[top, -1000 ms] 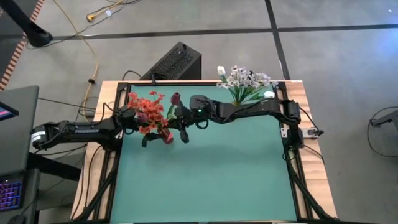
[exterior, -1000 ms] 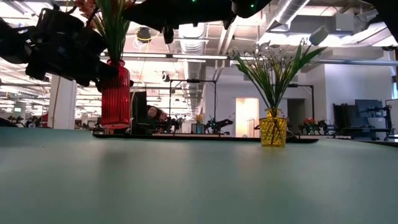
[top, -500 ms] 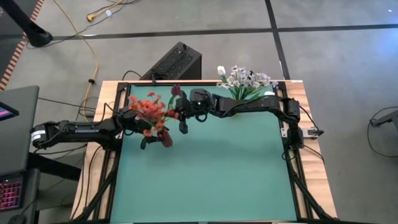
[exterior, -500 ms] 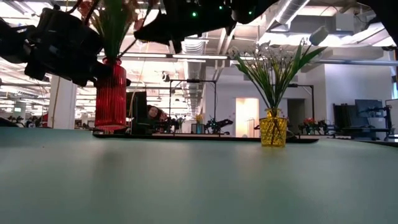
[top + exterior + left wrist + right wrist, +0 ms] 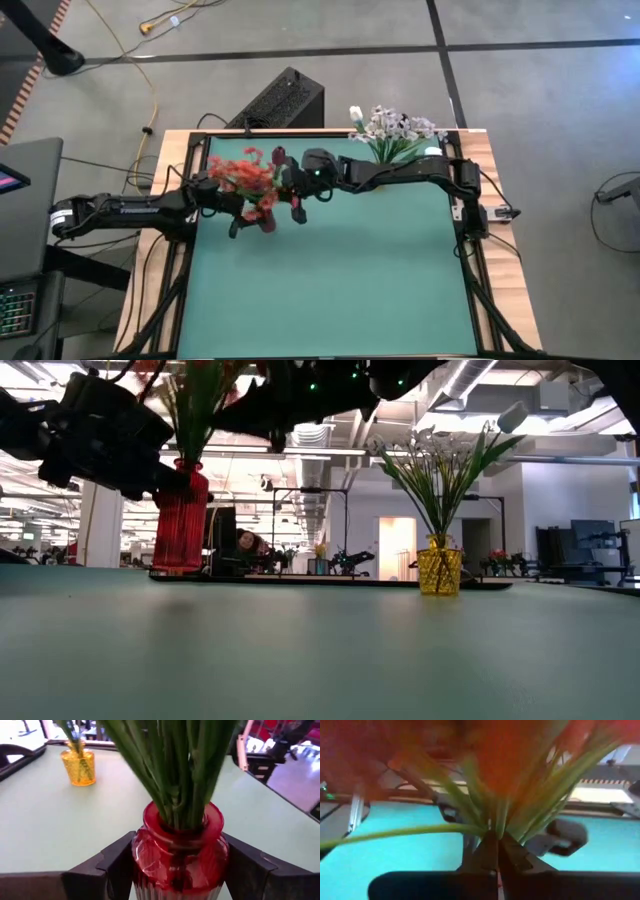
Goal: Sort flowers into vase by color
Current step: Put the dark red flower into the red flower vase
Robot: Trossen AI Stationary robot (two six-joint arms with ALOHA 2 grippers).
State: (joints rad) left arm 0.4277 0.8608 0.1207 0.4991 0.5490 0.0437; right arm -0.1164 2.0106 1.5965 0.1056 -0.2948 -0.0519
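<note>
A red ribbed vase (image 5: 177,850) holds orange-red blossom sprays (image 5: 245,175) on green stems (image 5: 175,775). It is held tilted above the table's far left (image 5: 182,520). My left gripper (image 5: 177,865) holds the vase. My right gripper (image 5: 497,845) is shut on the green stem of a dark pink bud (image 5: 278,153), right beside the orange-red sprays above the vase. In the high view it is at the bouquet's right side (image 5: 290,185). A yellow vase (image 5: 440,565) with white blossoms (image 5: 395,128) stands at the far right. My left gripper pinches the red vase's ribbed body (image 5: 142,865), just below its neck, one finger (image 5: 112,865) on each side. The fingers come level from the table's left. The vase leans over in the hold; its base is clear of the table. My right gripper pinches a thin green stem (image 5: 487,831) between its shut fingertips. The fingers lie across the stem, which bends away to one side (image 5: 395,832). The stem is clear of the table, among the stems of the orange-red sprays.
The green mat (image 5: 340,280) is bare toward the near edge. A black box (image 5: 285,100) stands on the floor behind the table. The room beyond shows in the low view.
My right gripper went toward the far edge with the pink bud, then came back a little toward the orange-red sprays. The red vase, upright a second ago, has tipped over in my left gripper, its top leaning toward my right gripper.
</note>
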